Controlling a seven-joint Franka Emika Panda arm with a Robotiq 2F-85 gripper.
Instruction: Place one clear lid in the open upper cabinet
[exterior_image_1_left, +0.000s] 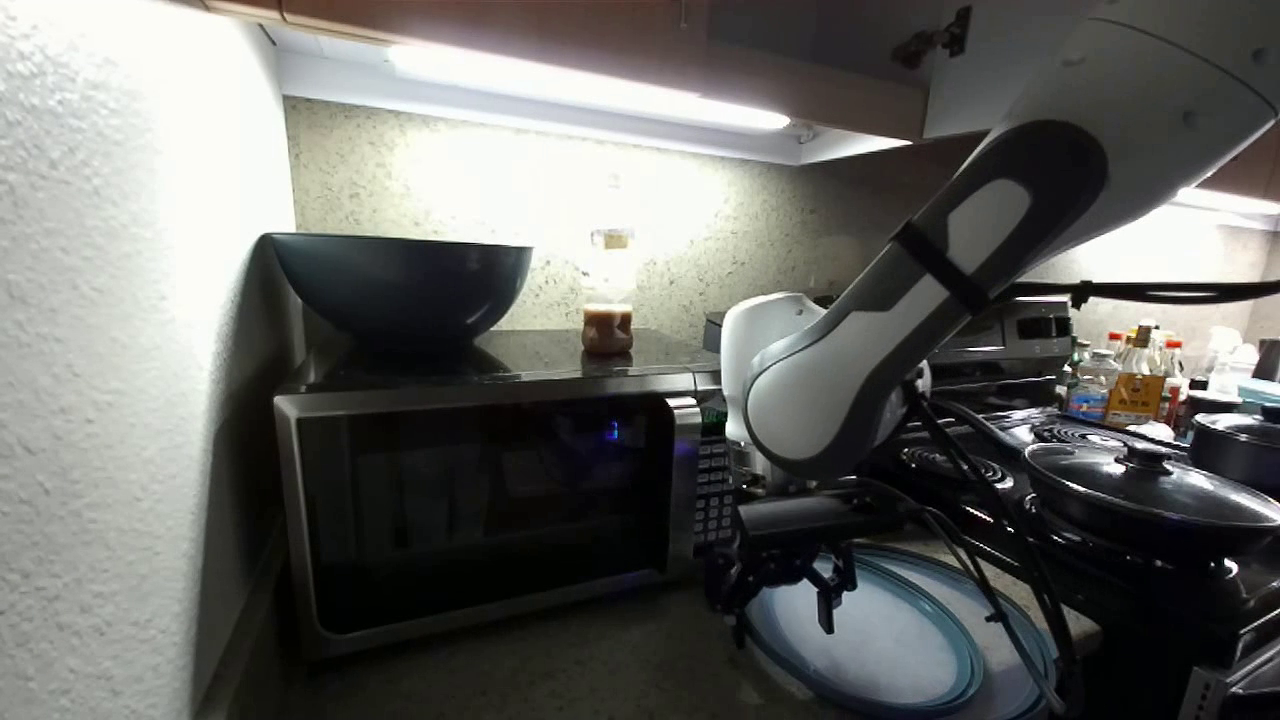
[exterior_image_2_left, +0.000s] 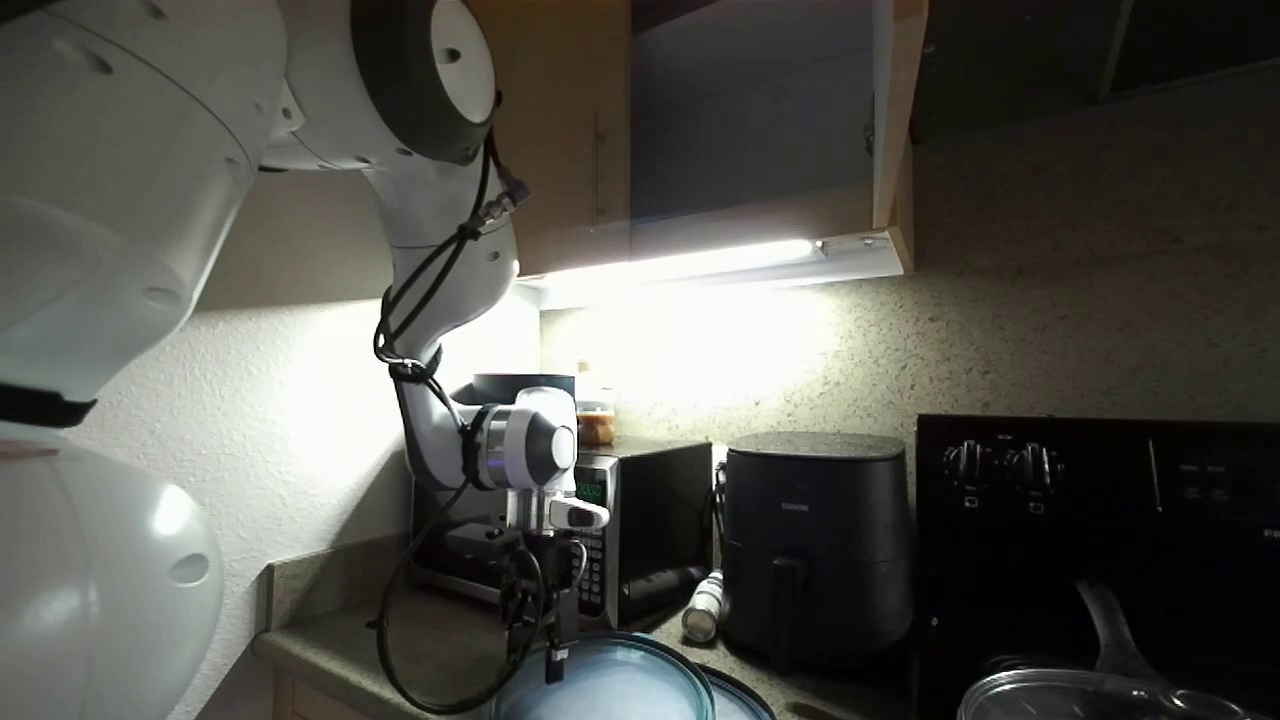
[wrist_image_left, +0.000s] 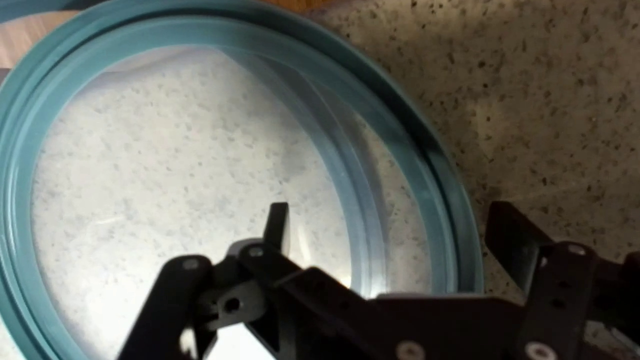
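Speckled backsplash glowing under a light strip, so yeah, kitchen corner. Starting left: white wall, then a dark bowl sitting on the microwave, with a jar of brown stuff next to it. Above that's the upper cabinet, wide open on its right side. Next comes the hand, pointing down — fingers spread well apart, holding nothing. Wrist view shows the rim of the clear lid between them, can't tell if they touch it. That lid's down on the counter, overlapping a second lid poking out to its right. Far right — stove with a covered pan.
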